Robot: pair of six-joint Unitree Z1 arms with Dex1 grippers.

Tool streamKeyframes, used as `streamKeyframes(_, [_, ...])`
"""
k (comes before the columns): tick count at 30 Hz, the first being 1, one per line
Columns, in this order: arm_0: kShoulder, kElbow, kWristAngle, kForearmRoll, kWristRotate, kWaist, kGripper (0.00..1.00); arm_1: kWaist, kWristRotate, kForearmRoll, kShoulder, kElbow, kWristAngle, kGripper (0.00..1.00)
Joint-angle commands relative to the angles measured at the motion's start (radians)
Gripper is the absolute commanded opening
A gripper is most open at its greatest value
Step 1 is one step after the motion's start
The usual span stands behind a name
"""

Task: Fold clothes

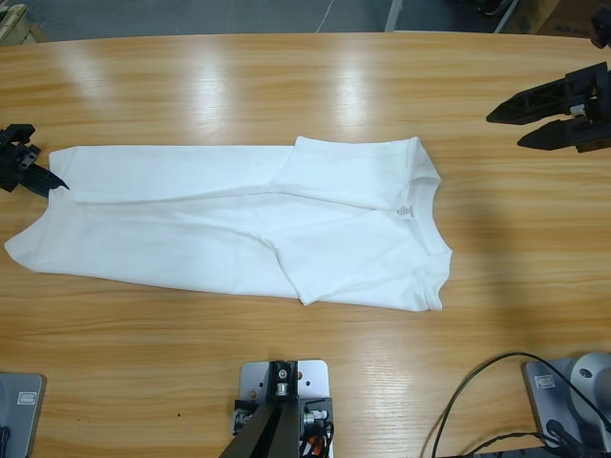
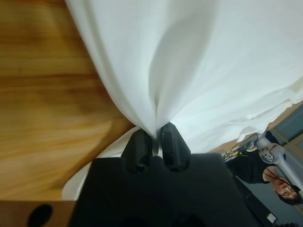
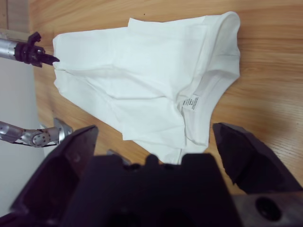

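White cotton T-shirt [image 1: 239, 224] lies flat on the wooden worktop [image 1: 286, 86], folded lengthwise, its neck toward 3 o'clock and its hem toward 9 o'clock. The left gripper [image 1: 43, 178] sits at the 9 o'clock edge, jaws pressed together on the middle of the hem; the left wrist view shows the cloth [image 2: 189, 71] pinched between the two black fingertips [image 2: 173, 144] and fanning away from them. The right gripper [image 1: 549, 119] hovers at 2 o'clock, well apart from the shirt, jaws spread. Only the right wrist view shows the neck label [image 3: 191, 102] clearly, with the left gripper [image 3: 47, 59] at the far hem.
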Motion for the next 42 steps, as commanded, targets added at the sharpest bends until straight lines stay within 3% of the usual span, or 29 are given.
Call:
streamKeyframes(1, [-0.044,-0.051,-0.001,0.065,-0.007,0.004,0.0,-0.014,-0.011,0.016,0.004,0.007,0.024,0.996])
streamKeyframes(25, [-0.048,-0.121,-0.003,0.131,-0.009,0.032,0.0,-0.014,-0.011,0.022,0.001,0.004,0.033,0.996])
streamKeyframes(31, [-0.062,-0.211,-0.016,0.206,-0.011,-0.035,0.0,-0.014,-0.011,0.021,0.007,0.0,0.037,0.996])
streamKeyframes(42, [-0.083,-0.247,-0.024,0.241,-0.028,-0.164,0.0,-0.014,-0.01,0.021,0.001,0.002,0.042,0.991])
